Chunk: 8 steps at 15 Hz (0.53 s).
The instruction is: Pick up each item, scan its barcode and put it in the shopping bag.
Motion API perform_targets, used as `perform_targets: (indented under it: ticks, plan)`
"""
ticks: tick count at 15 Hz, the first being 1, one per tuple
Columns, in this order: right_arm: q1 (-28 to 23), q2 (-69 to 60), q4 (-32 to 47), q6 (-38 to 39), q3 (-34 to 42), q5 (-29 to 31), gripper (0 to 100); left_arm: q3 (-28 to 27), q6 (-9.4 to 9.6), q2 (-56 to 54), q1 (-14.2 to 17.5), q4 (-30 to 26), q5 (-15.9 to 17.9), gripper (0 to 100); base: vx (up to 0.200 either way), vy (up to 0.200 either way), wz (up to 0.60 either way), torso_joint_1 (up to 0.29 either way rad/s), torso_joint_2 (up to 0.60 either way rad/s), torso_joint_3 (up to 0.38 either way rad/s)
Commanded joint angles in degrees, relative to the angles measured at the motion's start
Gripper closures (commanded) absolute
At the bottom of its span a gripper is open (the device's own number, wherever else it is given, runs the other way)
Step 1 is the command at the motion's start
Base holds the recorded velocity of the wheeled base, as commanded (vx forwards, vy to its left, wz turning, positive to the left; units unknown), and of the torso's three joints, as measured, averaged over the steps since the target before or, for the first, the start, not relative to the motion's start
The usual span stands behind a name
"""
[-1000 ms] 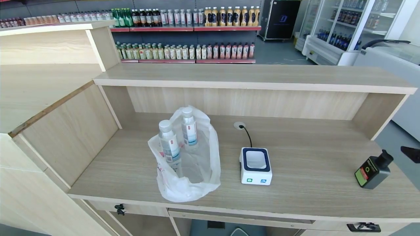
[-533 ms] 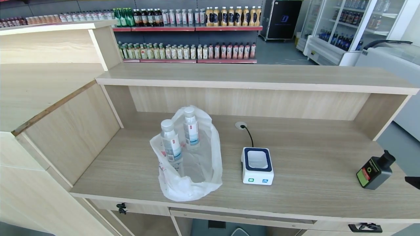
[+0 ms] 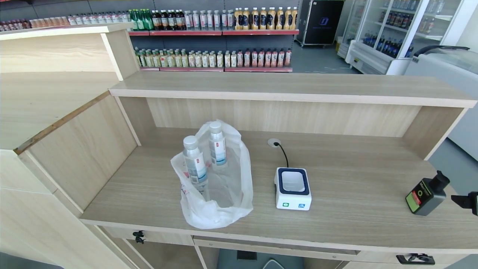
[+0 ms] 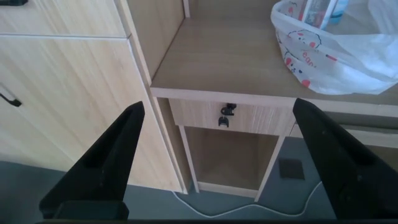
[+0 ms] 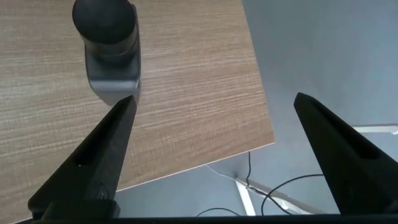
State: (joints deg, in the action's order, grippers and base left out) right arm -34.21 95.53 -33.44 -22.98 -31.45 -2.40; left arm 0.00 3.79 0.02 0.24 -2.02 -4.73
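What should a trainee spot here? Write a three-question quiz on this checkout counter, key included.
1. True or false: both clear bottles stand inside the shopping bag.
2. Which item on the counter is outside the bag? A) a dark bottle B) a red can C) a cereal box
3. Fill in: the right pincer, beside the dark bottle, is ___ (open or shut).
Key: 1 true; 2 A; 3 open.
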Motion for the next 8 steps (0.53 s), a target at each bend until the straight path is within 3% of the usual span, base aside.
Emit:
perform_targets:
  ticks: [1, 8]
  plan:
    - [1.25, 7.31, -3.21, 0.04, 0.07, 0.03, 0, 0.0, -0.01, -0.02, 0.02, 0.0, -0.02, 0, 0.0, 0.0, 0.0, 0.0, 0.0, 0.0]
    - [5.47, 13.9, -11.12, 0.66, -0.36, -3.14, 0, 0.0, -0.01, -0.02, 0.02, 0.0, -0.02, 0, 0.0, 0.0, 0.0, 0.0, 0.0, 0.0]
